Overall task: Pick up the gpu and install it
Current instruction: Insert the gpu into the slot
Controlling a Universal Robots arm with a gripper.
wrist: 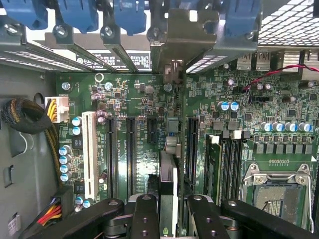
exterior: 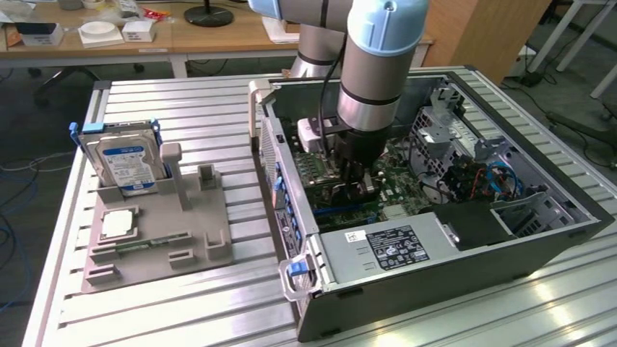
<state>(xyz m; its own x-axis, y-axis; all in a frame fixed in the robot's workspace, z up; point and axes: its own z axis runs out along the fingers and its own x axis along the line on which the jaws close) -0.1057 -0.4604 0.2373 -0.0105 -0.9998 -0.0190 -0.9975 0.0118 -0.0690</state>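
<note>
We see one black two-fingered claw (exterior: 353,188) (wrist: 168,199) reaching down inside one open dark-grey metal computer case (exterior: 463,267). Its two fingers (wrist: 144,209) pinch the gpu (wrist: 168,167), one flat card seen edge-on between them, with its silver bracket at the end far from the claw, standing over one green motherboard (wrist: 139,164). One long white slot (wrist: 89,154) and one square silver processor socket (wrist: 276,194) flank the claw. Well apart, to the exterior view's left of the claw, one grey moulded holder (exterior: 193,238) carries one silver blue-labelled hard drive (exterior: 126,163).
</note>
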